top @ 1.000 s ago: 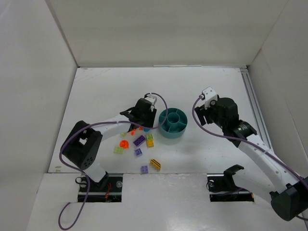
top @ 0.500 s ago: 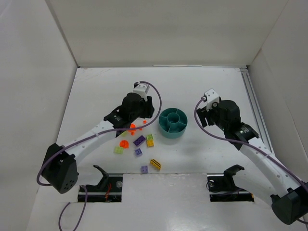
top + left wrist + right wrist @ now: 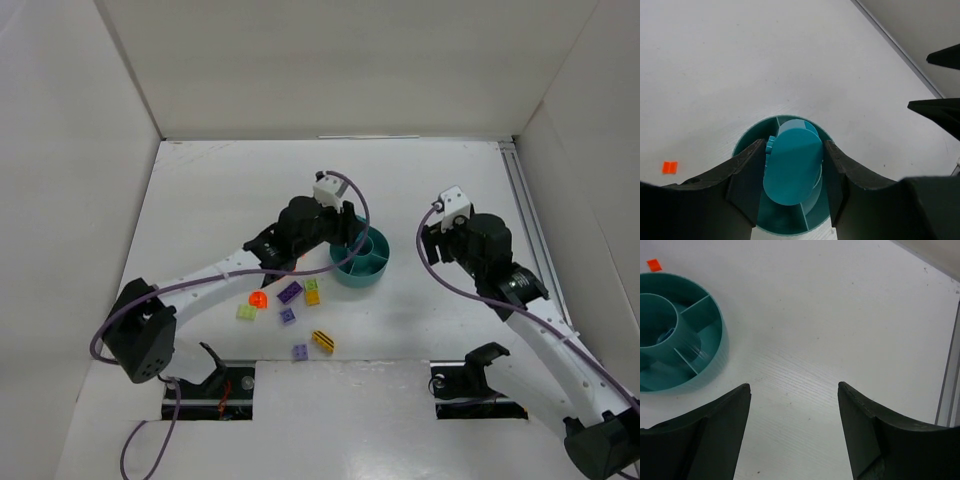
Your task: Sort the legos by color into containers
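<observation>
Two arms work over a white table (image 3: 220,190) with white walls around it. The left arm (image 3: 210,272) stretches forward and to the right, so that its wrist hangs over the left side of the dish. The right arm (image 3: 530,320) bends in from the right and stops short of the dish, well apart from it.

Next in size is the round teal dish (image 3: 365,275), which sits near the middle of the table, with a centre cup and wedge sections around it. The left gripper (image 3: 793,150) hovers directly above it, and its two fingers are clamped on a round teal piece (image 3: 792,167). In the left wrist view this piece covers the middle of the dish, so the section beneath it cannot be told. The right gripper (image 3: 792,387) has its fingers spread wide, with only bare table between them and the dish up to their left.

Smaller bricks lie loose on the table, nearer the arm bases than the dish. These are a purple brick (image 3: 290,292), a yellow brick (image 3: 312,297) just beside it, an orange round piece (image 3: 258,299), a lime green brick (image 3: 246,312), a small purple brick (image 3: 287,315), another purple brick (image 3: 300,351) and a yellow-and-black striped piece (image 3: 323,341). One tiny orange brick (image 3: 670,167) lies apart from the dish.
</observation>
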Robot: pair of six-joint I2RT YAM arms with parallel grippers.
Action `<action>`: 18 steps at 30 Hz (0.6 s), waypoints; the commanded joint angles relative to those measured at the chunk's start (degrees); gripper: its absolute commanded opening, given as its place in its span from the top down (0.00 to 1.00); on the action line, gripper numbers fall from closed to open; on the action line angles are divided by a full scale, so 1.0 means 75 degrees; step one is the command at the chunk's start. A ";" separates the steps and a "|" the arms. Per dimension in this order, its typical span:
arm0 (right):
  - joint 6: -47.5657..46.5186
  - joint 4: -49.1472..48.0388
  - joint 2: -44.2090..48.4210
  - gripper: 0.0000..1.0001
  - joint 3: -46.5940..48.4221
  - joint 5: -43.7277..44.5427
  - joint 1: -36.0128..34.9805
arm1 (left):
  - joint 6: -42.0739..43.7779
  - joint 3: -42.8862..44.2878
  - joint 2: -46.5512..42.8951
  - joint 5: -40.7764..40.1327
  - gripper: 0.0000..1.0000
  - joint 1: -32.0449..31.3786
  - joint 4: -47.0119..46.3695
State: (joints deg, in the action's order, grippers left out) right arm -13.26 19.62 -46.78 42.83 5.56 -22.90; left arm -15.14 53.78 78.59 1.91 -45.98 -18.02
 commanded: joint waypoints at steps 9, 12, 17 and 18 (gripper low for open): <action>0.0127 0.0162 0.0460 0.24 -0.0109 0.0231 0.0135 | 0.0108 -0.0490 0.0583 -0.0161 0.70 -0.0514 -0.2471; 0.0127 0.0162 0.0461 0.24 -0.0109 0.0161 0.0135 | 0.0108 -0.0701 0.0655 -0.0301 0.70 -0.0514 -0.2846; 0.0127 0.0232 0.0531 0.24 -0.0109 0.0231 0.0135 | 0.0108 -0.0772 0.0888 -0.0232 0.70 -0.0514 -0.3023; 0.0127 0.0232 0.0601 0.24 -0.0109 0.0231 0.0135 | 0.0108 -0.0772 0.0889 -0.0232 0.70 -0.0514 -0.3023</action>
State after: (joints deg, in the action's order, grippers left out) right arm -13.10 21.50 -43.53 42.17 6.46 -22.17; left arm -14.87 48.12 85.43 0.27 -49.98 -34.96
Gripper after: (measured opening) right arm 0.754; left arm 0.421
